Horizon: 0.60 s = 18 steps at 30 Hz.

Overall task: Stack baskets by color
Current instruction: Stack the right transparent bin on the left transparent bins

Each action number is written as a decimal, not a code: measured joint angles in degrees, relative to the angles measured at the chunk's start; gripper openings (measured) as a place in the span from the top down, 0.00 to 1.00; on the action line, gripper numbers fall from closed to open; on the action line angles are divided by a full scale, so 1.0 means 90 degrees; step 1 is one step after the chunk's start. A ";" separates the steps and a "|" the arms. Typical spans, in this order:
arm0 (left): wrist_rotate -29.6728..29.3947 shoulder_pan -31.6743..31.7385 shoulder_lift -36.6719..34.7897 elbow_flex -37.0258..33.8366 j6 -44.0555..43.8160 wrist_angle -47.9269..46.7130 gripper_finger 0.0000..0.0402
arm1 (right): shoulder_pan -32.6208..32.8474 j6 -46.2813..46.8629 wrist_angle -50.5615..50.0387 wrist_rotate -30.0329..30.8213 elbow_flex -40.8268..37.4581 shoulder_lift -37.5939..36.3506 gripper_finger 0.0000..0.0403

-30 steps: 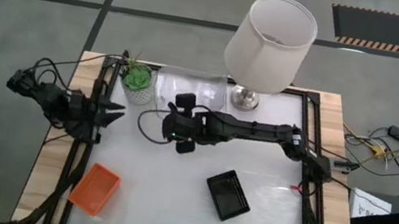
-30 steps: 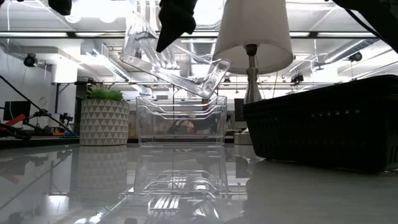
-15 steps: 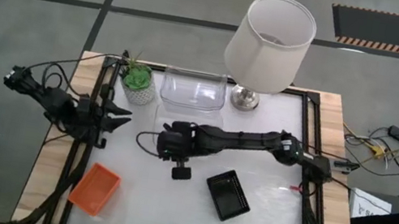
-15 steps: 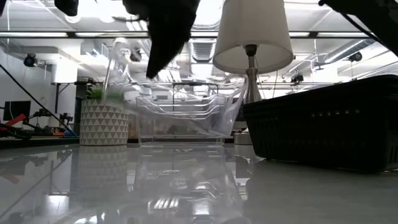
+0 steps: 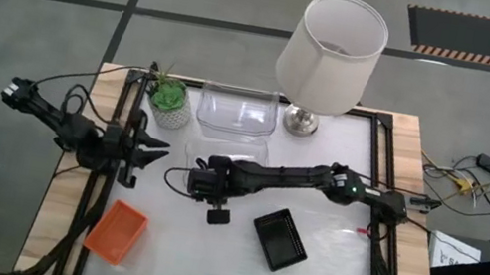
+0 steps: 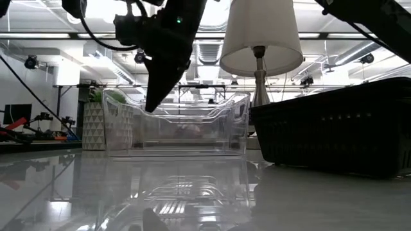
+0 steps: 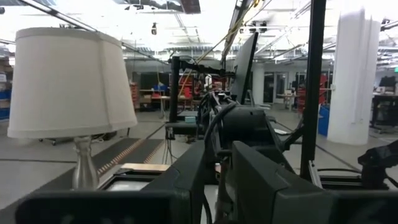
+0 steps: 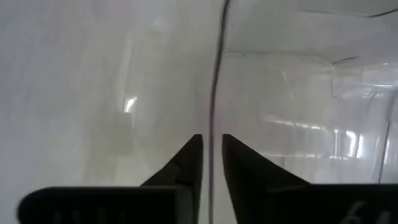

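1. Baskets first: a clear basket (image 6: 180, 125) sits flat on the white table (image 5: 322, 273) near its middle, just in front of more clear baskets (image 5: 237, 111) that stand at the far edge between the plant (image 5: 169, 97) and the lamp (image 5: 335, 42).
2. We see the right gripper (image 8: 212, 140) reaching in from the right side, tilted down over one end of that loose clear basket, astride its thin end wall.
3. We see this claw starting to open, letting the wall go.
4. We find the black basket (image 5: 280, 239) just beside the right arm, nearer the front edge.
5. We find the orange basket (image 5: 116, 231) at the front left corner, well apart from the others.
6. We see the left gripper (image 5: 157, 149) waiting at the left edge, its claw released and empty.
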 joint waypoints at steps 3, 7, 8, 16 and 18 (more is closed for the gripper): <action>-0.0002 0.0000 0.0098 0.0000 -0.0152 0.0046 0.84 | 0.0000 -0.0080 -0.0028 -0.0003 -0.0002 0.0003 0.82; -0.0040 0.0000 0.0225 0.0002 -0.0428 0.0038 0.84 | 0.0047 -0.0069 -0.0512 -0.0033 -0.0005 -0.0366 0.75; -0.0105 -0.0001 0.0278 0.0013 -0.0543 0.0027 0.84 | 0.0084 -0.0009 -0.0749 -0.0027 -0.0005 -0.0530 0.75; -0.0232 0.0001 0.1585 0.0624 -0.1344 -0.0385 0.84 | 0.0866 0.0682 -0.1488 0.0006 -0.0941 -0.2013 0.77; -0.0140 0.0010 0.2094 0.0974 -0.1577 -0.0850 0.84 | 0.1110 0.0969 -0.1394 0.0148 -0.1505 -0.2511 0.78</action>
